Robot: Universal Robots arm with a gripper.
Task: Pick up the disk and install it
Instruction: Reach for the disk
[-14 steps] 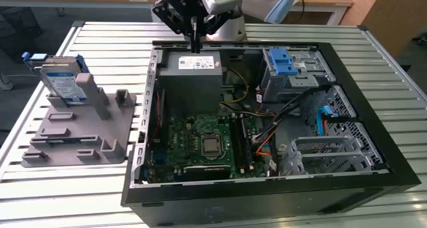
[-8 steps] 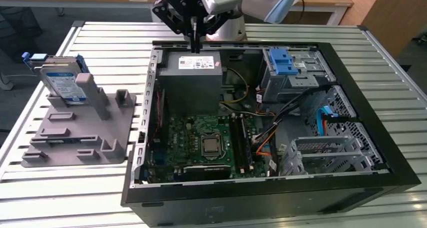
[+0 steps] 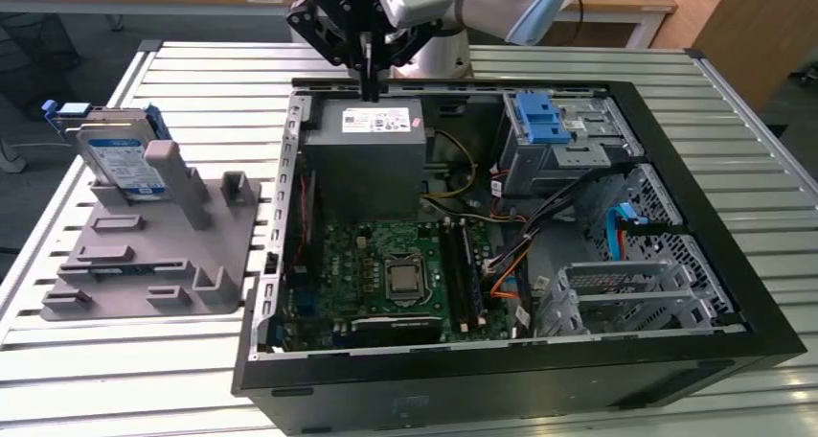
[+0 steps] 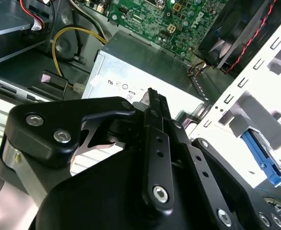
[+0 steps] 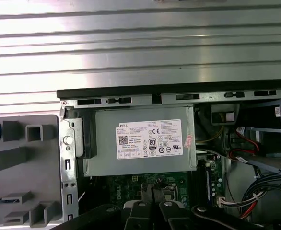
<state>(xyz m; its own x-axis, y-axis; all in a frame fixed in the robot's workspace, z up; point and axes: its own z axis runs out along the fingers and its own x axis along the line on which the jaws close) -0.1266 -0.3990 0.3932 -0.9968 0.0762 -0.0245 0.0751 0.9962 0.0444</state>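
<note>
**Gripper hanging over power supply, disk standing in holder**

The gripper [image 3: 371, 94], fingers pressed together on nothing, is hanging just above the grey power-supply box [image 3: 368, 159] in the open computer case [image 3: 511, 389]. The box's white sticker [image 5: 150, 140] is showing fine print and certification marks. The disk [image 3: 122, 161], blue-and-white label outward, is standing upright in the grey holder [image 3: 141, 264] at the exterior view's left, well apart from the gripper.

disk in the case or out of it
Out. The disk stands upright in the grey holder on the table, outside the open case.
</note>
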